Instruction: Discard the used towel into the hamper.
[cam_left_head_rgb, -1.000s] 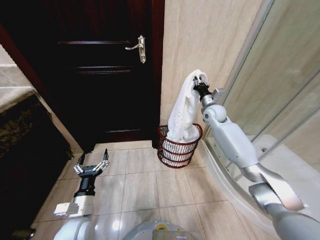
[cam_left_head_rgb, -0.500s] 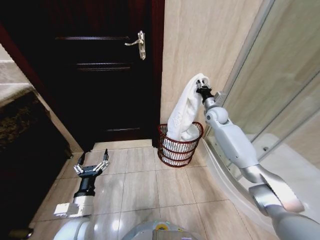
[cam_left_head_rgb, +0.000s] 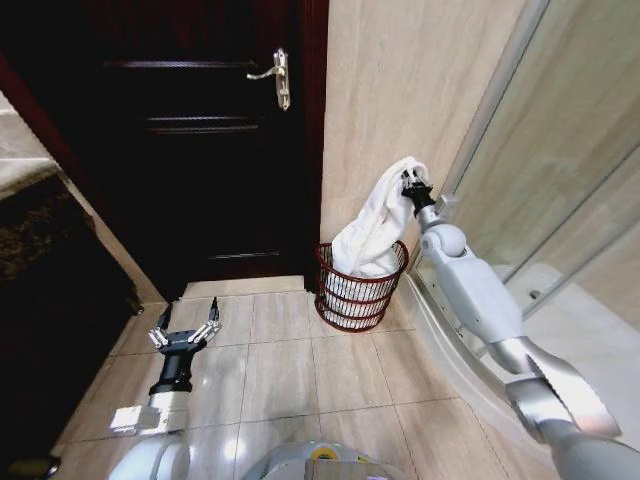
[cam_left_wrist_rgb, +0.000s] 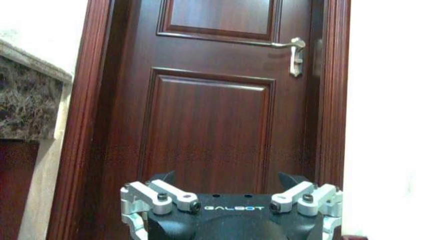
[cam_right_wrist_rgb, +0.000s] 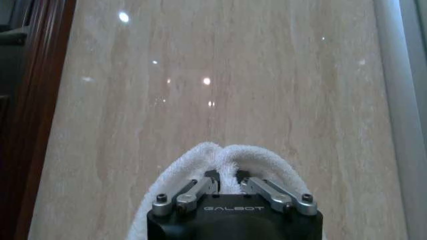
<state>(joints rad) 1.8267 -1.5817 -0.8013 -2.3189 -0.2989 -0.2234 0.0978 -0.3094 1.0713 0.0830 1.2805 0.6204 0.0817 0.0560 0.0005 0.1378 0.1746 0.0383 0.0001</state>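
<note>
A white towel (cam_left_head_rgb: 378, 228) hangs from my right gripper (cam_left_head_rgb: 409, 181), which is shut on its top fold above the hamper. Its lower end lies inside the hamper (cam_left_head_rgb: 358, 288), a round reddish-brown wire basket standing on the floor against the beige wall. In the right wrist view the towel (cam_right_wrist_rgb: 227, 156) bulges out around the shut fingers (cam_right_wrist_rgb: 193, 192). My left gripper (cam_left_head_rgb: 184, 331) hangs open and empty low at the left over the tiled floor, facing the door (cam_left_wrist_rgb: 213, 115).
A dark wooden door (cam_left_head_rgb: 200, 150) with a metal handle (cam_left_head_rgb: 277, 76) stands left of the hamper. A glass shower enclosure (cam_left_head_rgb: 560, 200) with a raised curb runs along the right. A dark stone counter (cam_left_head_rgb: 40, 230) is at the left. Beige floor tiles (cam_left_head_rgb: 300, 370) lie open in front.
My right gripper has lowered with the towel, and more of the towel has bunched down into the hamper. The view has tilted slightly. The left arm has stayed put.
</note>
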